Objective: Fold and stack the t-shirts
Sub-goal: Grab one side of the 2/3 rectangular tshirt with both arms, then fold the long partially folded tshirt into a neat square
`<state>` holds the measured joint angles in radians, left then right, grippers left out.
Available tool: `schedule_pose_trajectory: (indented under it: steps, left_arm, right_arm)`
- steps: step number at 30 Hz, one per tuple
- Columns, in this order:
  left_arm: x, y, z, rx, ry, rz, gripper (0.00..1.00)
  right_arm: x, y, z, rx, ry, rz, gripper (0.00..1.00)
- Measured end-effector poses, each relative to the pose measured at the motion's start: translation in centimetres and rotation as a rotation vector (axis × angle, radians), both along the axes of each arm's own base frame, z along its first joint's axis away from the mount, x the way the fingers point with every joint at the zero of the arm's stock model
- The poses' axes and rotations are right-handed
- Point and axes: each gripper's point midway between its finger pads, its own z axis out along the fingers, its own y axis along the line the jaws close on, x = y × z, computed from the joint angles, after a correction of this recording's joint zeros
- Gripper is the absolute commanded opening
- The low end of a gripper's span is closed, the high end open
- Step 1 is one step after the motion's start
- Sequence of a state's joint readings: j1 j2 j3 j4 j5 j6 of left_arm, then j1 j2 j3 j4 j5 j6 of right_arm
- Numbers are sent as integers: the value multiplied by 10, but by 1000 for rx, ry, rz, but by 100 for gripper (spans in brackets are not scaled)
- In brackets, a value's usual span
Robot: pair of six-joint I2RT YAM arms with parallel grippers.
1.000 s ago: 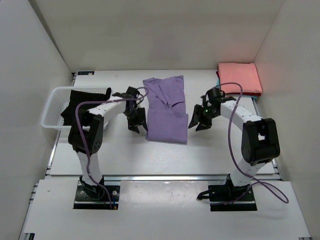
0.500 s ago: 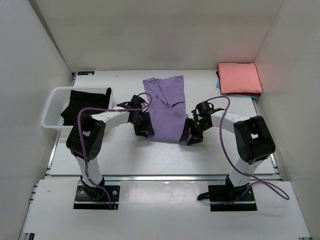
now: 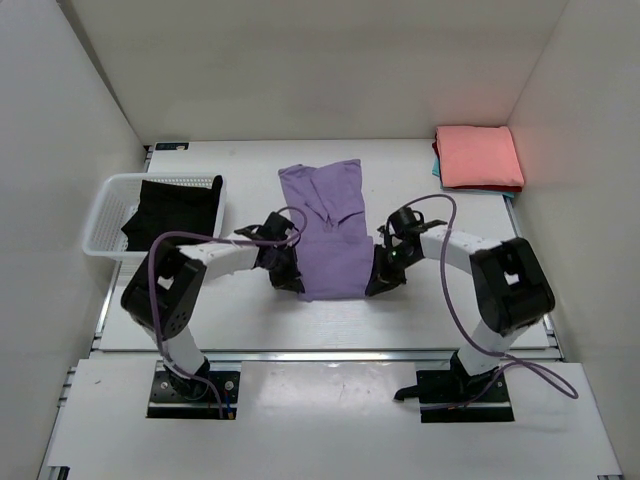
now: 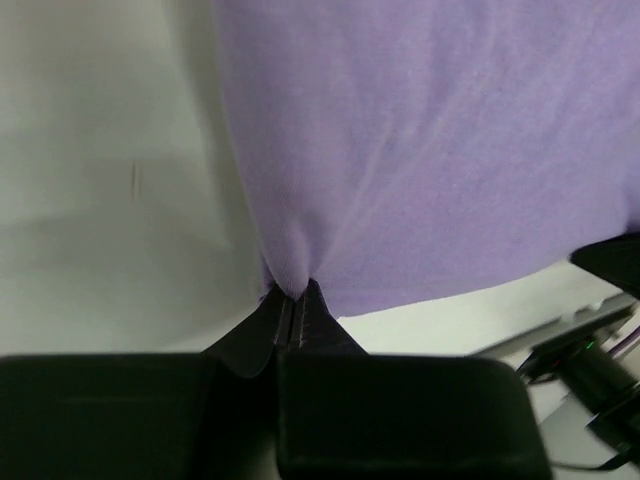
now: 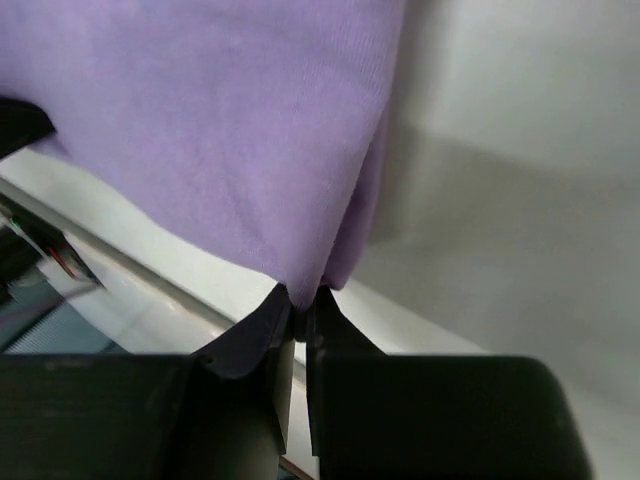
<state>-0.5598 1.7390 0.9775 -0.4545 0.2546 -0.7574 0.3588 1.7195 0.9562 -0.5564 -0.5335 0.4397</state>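
The lilac-purple t-shirt [image 3: 325, 225] lies in the middle of the white table [image 3: 220, 320], already narrowed to a long strip that runs from 12 o'clock to 6 o'clock. The left gripper [image 3: 286, 276] is at the 7 o'clock corner of its near hem and the right gripper [image 3: 379, 278] at the 5 o'clock corner. In each wrist view the two fingers are pressed together with a pinch of purple cloth between their tips, so both pincers are closed on this shirt; the cloth rises like a small tent from each pinch, which suggests that the hem is lifted a little from the table. Taking both corners at one time is probably meant to hold the hem straight, so that it can be drawn toward 6 o'clock to straighten the shirt. The salmon-pink t-shirt [image 3: 480, 157] rests folded at 2 o'clock of the table, close to the right wall, with what seems a thin edge of the teal t-shirt [image 3: 437, 168] under it; this looks like the stack where the purple one must go afterwards. The black t-shirt [image 3: 175, 208] lies in the white basket [image 3: 100, 225] at 9 o'clock, not yet folded. The table surface is plain, white and matte; white walls [image 3: 300, 70] stand close on three sides, and the light is even with soft shadows.
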Motion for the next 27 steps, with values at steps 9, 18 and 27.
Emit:
schedule_pose_trajectory:
  steps: [9, 18, 27]
  left_arm:
    - [-96, 16, 10, 8, 54, -64, 0]
    - [-106, 26, 47, -110, -18, 56, 0]
    - [-37, 36, 77, -123, -53, 169, 0]
  right_arm:
    - [-107, 1, 14, 10, 10, 158, 0]
    - [-113, -2, 38, 43, -9, 156, 0]
    - [-36, 5, 73, 57, -67, 133, 0]
